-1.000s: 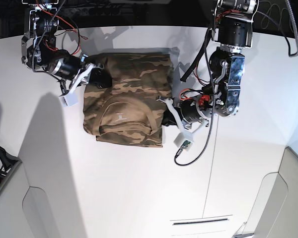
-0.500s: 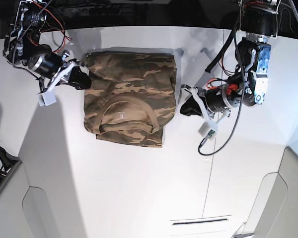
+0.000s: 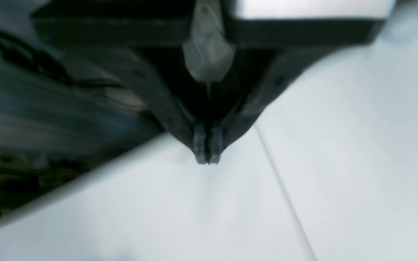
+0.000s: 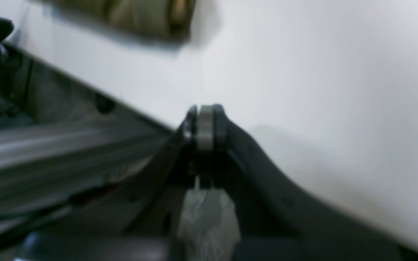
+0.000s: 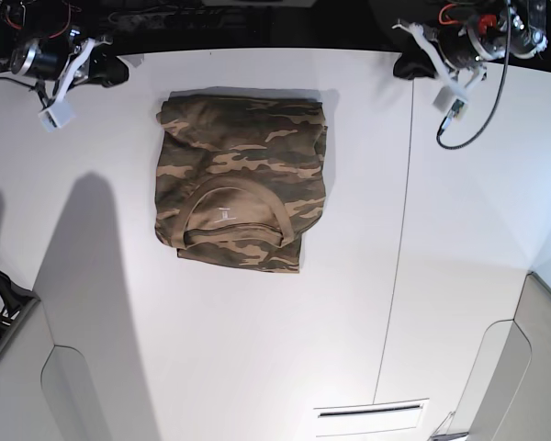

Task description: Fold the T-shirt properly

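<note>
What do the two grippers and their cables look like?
The left gripper and right gripper both have black curved fingers with pale grey tips. In the base view, each arm carries a white bracket and small white box, with red and black cables.

A robotics lab bench: plain white table, bare-wired arms, dark equipment racks behind.

Folded camouflage T-shirt flat on white table, brown collar facing up.

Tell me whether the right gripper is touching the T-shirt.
Apart. The base view shows the right gripper near the table's far edge, with bare white table between its shut jaws and the folded T-shirt.
</note>
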Robot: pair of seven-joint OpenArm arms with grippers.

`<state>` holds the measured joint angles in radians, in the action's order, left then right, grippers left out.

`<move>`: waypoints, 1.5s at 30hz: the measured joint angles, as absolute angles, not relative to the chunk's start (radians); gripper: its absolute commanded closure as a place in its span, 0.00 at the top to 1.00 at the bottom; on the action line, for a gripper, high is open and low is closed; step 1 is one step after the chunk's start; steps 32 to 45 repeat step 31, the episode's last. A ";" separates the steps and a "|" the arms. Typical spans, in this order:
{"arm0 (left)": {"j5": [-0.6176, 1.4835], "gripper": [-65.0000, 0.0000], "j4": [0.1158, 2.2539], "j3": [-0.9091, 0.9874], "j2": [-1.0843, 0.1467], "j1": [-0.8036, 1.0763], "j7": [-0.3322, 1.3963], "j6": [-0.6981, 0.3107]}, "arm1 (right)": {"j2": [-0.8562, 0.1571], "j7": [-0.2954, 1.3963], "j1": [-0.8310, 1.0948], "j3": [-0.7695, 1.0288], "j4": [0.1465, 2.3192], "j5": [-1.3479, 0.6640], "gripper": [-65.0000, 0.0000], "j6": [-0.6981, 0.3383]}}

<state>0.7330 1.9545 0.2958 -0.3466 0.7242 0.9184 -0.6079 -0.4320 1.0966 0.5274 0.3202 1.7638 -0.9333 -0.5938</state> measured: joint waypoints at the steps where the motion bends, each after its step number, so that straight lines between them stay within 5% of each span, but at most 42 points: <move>1: 0.713 0.00 1.954 0.297 -0.341 0.767 0.918 -0.609 | -0.435 1.097 0.552 0.319 1.763 -0.934 0.00 -0.593; 9: 0.546 0.00 1.939 0.253 -0.314 1.006 0.921 -0.618 | -0.443 1.133 0.740 0.293 1.764 -0.966 0.00 -0.594; 18: 0.471 0.00 1.603 0.033 -0.375 0.924 0.908 -0.568 | -0.432 0.927 0.872 0.045 1.661 -0.623 0.00 -0.554; 24: 0.349 0.00 1.280 -0.230 -0.382 0.724 0.833 -0.374 | -0.429 0.879 0.745 -0.145 1.341 -0.465 0.00 -0.465; 31: 0.352 0.00 0.918 -0.407 -0.311 0.479 0.807 -0.366 | -0.389 0.868 0.495 -0.236 0.989 -0.424 0.00 -0.402; 45: 0.352 0.00 0.918 -0.407 -0.311 0.479 0.807 -0.366 | -0.389 0.868 0.495 -0.236 0.989 -0.424 0.00 -0.402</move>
